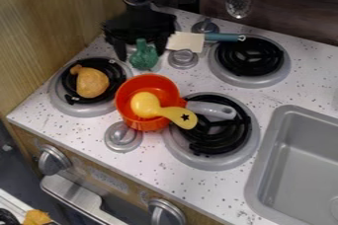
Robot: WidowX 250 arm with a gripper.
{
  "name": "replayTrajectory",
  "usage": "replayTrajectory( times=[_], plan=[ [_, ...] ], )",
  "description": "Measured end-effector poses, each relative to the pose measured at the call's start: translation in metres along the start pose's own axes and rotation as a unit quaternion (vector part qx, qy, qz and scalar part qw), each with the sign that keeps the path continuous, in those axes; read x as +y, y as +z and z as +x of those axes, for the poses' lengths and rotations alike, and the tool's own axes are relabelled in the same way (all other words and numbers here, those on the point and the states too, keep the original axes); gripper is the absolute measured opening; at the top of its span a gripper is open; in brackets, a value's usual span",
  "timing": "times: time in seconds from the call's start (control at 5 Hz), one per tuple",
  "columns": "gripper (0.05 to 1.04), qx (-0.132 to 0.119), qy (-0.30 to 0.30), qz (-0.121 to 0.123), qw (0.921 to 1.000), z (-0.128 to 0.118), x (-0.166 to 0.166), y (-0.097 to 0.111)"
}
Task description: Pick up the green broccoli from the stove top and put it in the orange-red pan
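My claw [140, 55] is open wide, and I see the green toy [143, 59] between its tips. The spatula [186, 42] is near. The brown drumstick [92, 82] sits on a burner [66, 106]. Farther away, a yellow spoon [177, 115] leans in the orange pot [125, 106].

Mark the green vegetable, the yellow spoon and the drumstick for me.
Green vegetable [143, 59], camera view: on its wide lower part.
Yellow spoon [145, 105], camera view: on its rounded bowl.
Drumstick [92, 83], camera view: on its thick, meaty end.
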State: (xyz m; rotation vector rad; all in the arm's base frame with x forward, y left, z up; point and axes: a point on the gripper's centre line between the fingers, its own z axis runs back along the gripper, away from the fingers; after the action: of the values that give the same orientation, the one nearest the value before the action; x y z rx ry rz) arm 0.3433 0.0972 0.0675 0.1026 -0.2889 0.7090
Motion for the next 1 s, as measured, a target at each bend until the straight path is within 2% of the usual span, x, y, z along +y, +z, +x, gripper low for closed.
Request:
replayTrajectory(
  times=[0.2,1.0],
  plan=[
    [1.0,0.0,-0.017,-0.018,0.9997,0.015,0.003,-0.003],
    [1.0,0.037,-0.041,-0.068,0.9961,0.026,0.003,-0.027]
  ],
)
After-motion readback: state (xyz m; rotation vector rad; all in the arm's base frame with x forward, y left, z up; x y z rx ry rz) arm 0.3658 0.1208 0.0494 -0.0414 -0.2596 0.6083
